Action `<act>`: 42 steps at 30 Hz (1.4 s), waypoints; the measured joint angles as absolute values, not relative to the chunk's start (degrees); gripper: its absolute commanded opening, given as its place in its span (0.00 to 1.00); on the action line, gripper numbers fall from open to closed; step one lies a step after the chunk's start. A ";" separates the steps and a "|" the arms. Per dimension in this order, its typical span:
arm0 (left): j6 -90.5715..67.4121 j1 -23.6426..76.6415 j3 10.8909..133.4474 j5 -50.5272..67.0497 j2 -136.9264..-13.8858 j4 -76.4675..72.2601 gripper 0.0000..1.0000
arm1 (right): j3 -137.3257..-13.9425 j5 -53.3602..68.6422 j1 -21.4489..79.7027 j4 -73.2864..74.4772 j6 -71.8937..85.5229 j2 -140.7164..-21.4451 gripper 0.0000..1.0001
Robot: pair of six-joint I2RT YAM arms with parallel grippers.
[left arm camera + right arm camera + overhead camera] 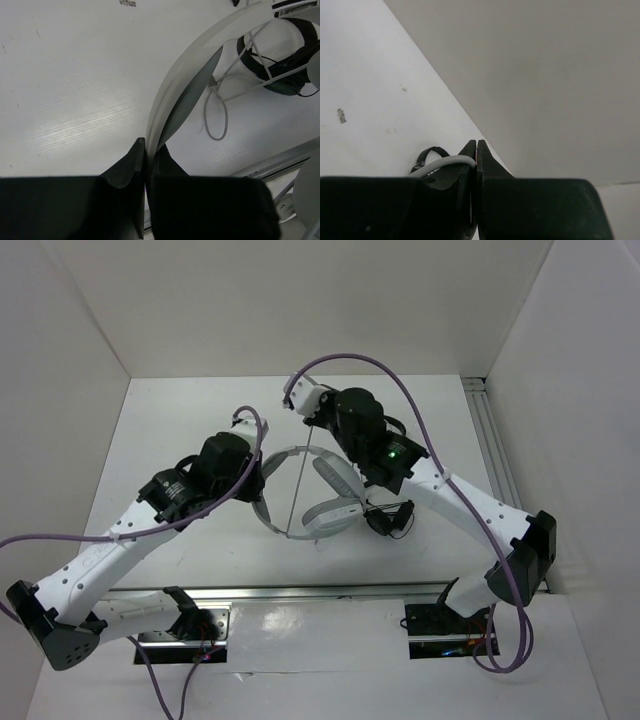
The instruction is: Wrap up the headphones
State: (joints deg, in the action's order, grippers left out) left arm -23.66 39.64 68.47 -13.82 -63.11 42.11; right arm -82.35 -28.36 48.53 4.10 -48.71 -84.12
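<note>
The light grey headphones (335, 512) hang in the air over the table's middle, their wide headband (276, 462) arching to the left. My left gripper (262, 482) is shut on that headband (185, 65); in the left wrist view the band runs straight in between my fingertips (147, 146). My right gripper (312, 423) hangs over the far side of the headphones, shut on their thin grey cable (445, 162). The cable (296, 485) stretches taut from there across the headband's opening toward the near side. A slack loop of cable (216, 120) lies on the table.
Small black headphones (388, 517) lie just right of the grey earcups, under my right forearm. White walls close in the back and both sides. An aluminium rail (330, 592) runs along the near edge and another (490, 440) along the right.
</note>
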 measured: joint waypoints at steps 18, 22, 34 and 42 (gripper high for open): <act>-20.80 42.37 79.29 -15.38 -57.19 49.67 0.00 | -87.13 10.90 37.30 12.03 -27.27 -85.62 0.09; -19.73 42.78 86.15 -17.12 -59.66 53.17 0.00 | -84.55 19.68 34.61 6.87 -20.29 -85.62 0.09; -19.97 43.51 101.69 -15.97 -61.01 55.00 0.00 | -75.96 44.49 30.61 -25.41 9.52 -98.39 0.28; -25.04 43.62 109.71 -23.70 -65.10 52.47 0.00 | -69.10 45.93 36.77 -49.82 27.77 -112.90 0.22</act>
State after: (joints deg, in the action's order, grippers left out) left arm -25.04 43.62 109.71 -23.70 -65.10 52.47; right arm -69.10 45.93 36.77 -49.82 27.77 -112.90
